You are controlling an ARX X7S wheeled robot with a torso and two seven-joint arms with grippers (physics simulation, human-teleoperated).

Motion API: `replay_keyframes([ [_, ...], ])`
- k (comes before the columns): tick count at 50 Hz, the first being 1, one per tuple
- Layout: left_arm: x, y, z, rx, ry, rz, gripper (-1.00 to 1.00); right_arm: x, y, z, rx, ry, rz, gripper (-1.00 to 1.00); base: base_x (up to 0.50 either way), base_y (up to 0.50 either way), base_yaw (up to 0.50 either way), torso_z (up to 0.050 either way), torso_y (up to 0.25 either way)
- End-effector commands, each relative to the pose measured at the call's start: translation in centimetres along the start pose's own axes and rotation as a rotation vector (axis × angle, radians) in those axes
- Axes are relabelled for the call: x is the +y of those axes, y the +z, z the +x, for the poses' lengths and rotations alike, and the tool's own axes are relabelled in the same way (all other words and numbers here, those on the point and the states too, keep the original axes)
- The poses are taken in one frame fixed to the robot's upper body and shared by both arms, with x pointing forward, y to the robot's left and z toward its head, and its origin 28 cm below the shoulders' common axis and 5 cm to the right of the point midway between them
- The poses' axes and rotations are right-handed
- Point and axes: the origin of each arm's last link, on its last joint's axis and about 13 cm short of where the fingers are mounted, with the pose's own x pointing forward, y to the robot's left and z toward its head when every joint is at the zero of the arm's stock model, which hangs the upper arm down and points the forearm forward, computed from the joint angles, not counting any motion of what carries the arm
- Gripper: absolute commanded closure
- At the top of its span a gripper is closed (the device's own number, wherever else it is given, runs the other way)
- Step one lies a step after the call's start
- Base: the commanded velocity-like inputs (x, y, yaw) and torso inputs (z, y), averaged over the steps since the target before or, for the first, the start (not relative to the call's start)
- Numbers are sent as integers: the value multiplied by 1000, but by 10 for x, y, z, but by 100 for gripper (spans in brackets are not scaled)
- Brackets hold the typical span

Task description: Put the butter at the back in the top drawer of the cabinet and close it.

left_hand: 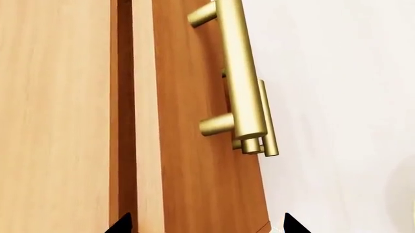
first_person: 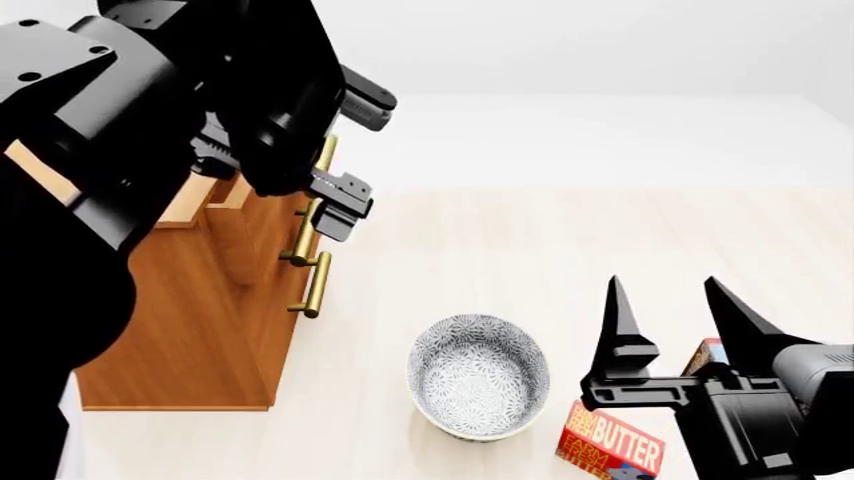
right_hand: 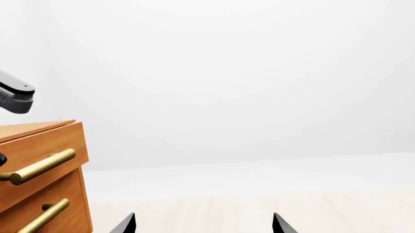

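On the left of the head view stands the cabinet (first_person: 200, 320), a light-brown wooden box with brass bar handles down its front. Its top drawer (first_person: 214, 195) is pulled a little way out, and the left wrist view shows a dark gap between that drawer front and the cabinet body. The left tool (first_person: 340, 205) hangs at the drawer's handle (first_person: 320, 170); its fingers (left_hand: 292, 224) are spread apart, with the drawer front between their tips in the wrist view. On the pale tabletop (first_person: 561, 250) to the right of the cabinet sits a patterned bowl (first_person: 479, 377). Just beside it, near the lower edge of the view, lies the butter (first_person: 611, 442), a red and orange-yellow carton partly covered by the right arm. The right tool (first_person: 674, 320) hovers above it, fingers spread and pinching nothing.
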Motion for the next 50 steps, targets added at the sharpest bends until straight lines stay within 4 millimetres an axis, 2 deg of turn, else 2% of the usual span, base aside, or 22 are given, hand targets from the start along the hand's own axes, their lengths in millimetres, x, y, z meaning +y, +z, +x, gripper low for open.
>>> replay_keyframes([
  [1,-1,-4,12,33,3,-2,-100,0,0,0,0,1,-1,-100,0,0,0,0,0],
  [17,-4,-7,20,49,-24,-2,-100,-1,-1,0,3,-2,1,-100,0,0,0,0,0],
  [31,-11,1,1,-56,-167,39,-100,-2,-2,0,2,-5,3,-100,0,0,0,0,0],
  [50,-25,2,-7,-91,-304,64,-100,-5,0,-3,-2,-18,7,-100,0,0,0,0,0],
])
